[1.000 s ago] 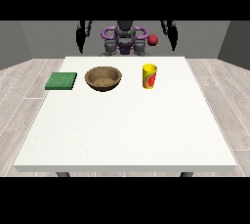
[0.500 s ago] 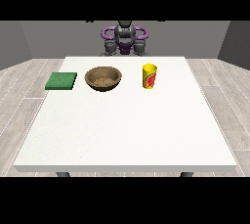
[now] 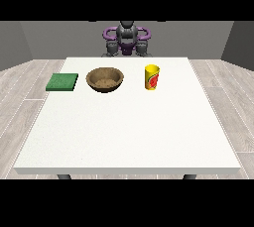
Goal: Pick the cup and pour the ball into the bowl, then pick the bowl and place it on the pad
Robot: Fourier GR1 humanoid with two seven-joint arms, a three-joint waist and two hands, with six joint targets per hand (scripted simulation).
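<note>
Your cup (image 3: pixel 152 78) stands upright on the table (image 3: pixel 129 127), nearer the hand at the view's right (image 3: pixel 144 48); neither hand's fingers can be read.

Single front camera, apparently raised, faces robot (image 3: pixel 127 40) across table (image 3: pixel 129 132).

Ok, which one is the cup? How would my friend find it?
Look at the big white table, along the far side near the robot. Three things stand in a row there; the cup is at the view's right, beside the brown bowl. It is the only tall yellow one, with a red mark.
</note>
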